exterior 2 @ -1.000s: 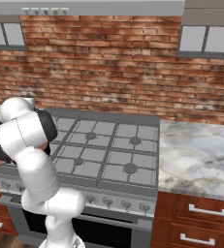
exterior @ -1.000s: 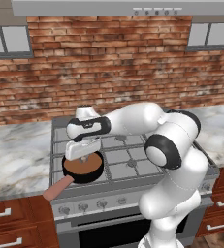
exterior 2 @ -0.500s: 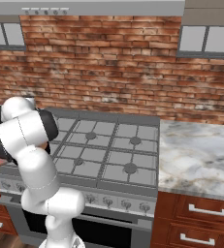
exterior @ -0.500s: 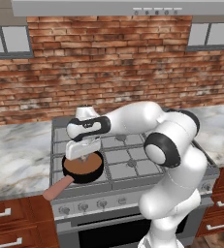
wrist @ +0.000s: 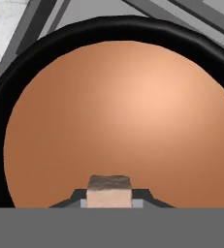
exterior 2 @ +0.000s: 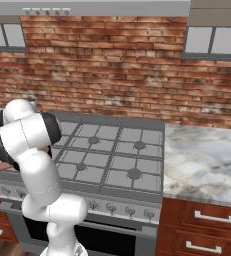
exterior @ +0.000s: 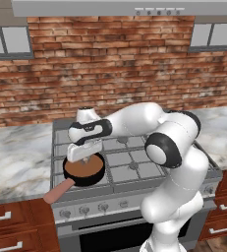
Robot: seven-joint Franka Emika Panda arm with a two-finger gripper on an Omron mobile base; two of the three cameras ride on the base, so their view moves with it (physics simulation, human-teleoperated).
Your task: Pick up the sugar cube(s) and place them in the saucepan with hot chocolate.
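Hand view puts my gripper (wrist: 108,203) low over the brown liquid, its two dark tips clamped on the sugar cube (wrist: 108,191), which sits pale and square between them just above the surface. From the left base view I see the gripper (exterior: 87,158) hanging directly over the saucepan (exterior: 98,173) on the near left burner of the stove (exterior: 134,170), salmon handle (exterior: 58,191) pointing toward me and left. Beyond stands the brick wall (exterior: 115,69).
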